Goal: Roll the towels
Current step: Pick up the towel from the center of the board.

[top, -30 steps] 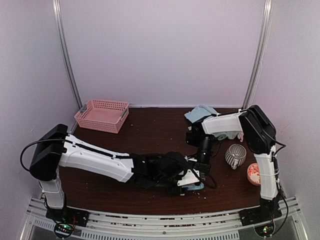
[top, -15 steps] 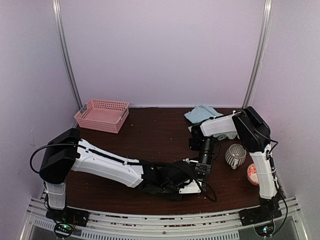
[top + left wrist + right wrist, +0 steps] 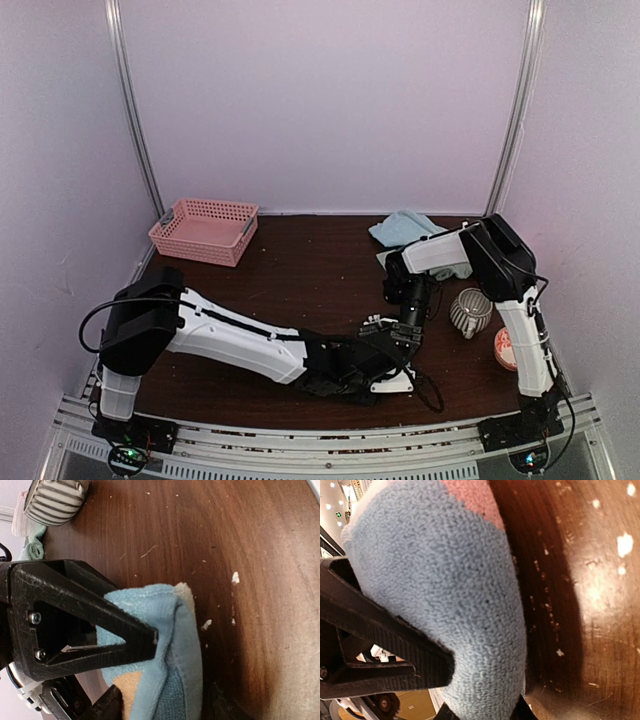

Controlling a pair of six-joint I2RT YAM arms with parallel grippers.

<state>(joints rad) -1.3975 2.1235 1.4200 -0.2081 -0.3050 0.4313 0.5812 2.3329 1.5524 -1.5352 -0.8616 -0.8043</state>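
Near worktop (image 3: 310,275) edge: I log spotted blue towel (image 3: 176,645), gripped by right claw, left claw (image 3: 390,372) closing on it; beyond, ribbed cup (image 3: 470,310); farthest, other towels (image 3: 402,226), pink basket (image 3: 203,230).

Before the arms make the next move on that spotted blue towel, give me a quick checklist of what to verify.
1. Left gripper grips the spotted blue towel: not yet, still closing; cloth sits between its fingers.
2. Right gripper grips the same towel: ok.
3. Towel fully rolled: cannot tell; folded layers show in the left wrist view.
4. Ribbed cup apart from that towel: ok.
5. Other towels rolled: not ok, heaped loose at the back.
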